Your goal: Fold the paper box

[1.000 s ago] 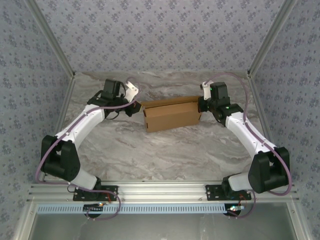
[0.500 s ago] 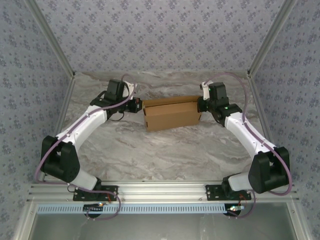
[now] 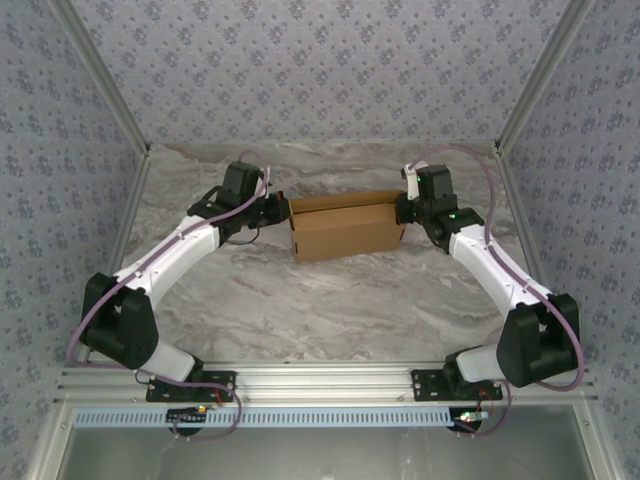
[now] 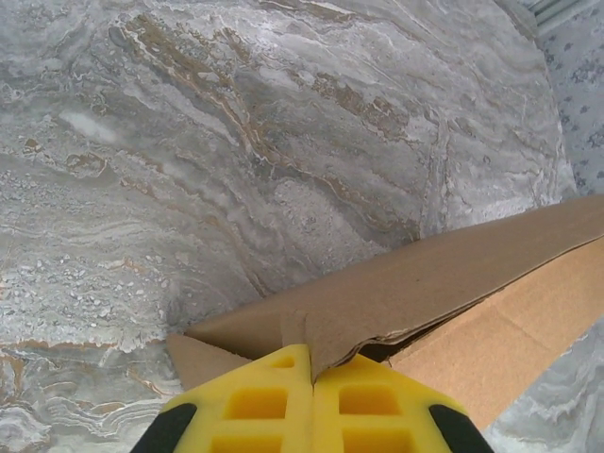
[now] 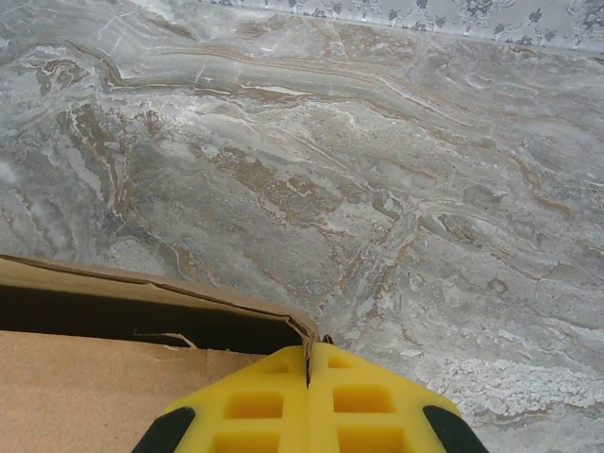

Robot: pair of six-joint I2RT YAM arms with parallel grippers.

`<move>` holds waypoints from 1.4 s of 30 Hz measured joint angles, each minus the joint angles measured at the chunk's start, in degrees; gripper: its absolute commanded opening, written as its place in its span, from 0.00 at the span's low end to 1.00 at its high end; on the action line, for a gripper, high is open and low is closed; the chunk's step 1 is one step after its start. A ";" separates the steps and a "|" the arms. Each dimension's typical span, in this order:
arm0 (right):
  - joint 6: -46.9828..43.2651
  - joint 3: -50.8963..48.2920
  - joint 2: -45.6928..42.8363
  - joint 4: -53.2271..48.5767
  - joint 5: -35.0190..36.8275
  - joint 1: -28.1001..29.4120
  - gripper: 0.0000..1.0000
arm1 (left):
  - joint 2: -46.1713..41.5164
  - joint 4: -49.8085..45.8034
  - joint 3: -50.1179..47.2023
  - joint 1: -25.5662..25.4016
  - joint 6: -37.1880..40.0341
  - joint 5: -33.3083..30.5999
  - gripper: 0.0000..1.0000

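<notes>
Both shut, grip unclear | paper box (image 3: 342, 232) between left hand (image 4: 311, 351) and right hand (image 5: 308, 349), touching

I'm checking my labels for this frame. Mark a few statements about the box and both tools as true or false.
1. The brown cardboard box lies on the grey marbled table. True.
2. The left tool is wide open. False: it is shut, its tip at the box's left end.
3. The right tool is shut at the box's right end. True.
4. The box is a flat sheet. False: it is a raised rectangular box, with a dark gap under its top panel.
</notes>
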 measured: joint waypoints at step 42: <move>0.46 -5.11 -3.32 4.50 -2.03 -1.55 0.04 | -8.41 13.66 -13.88 -11.96 -8.57 -21.40 0.00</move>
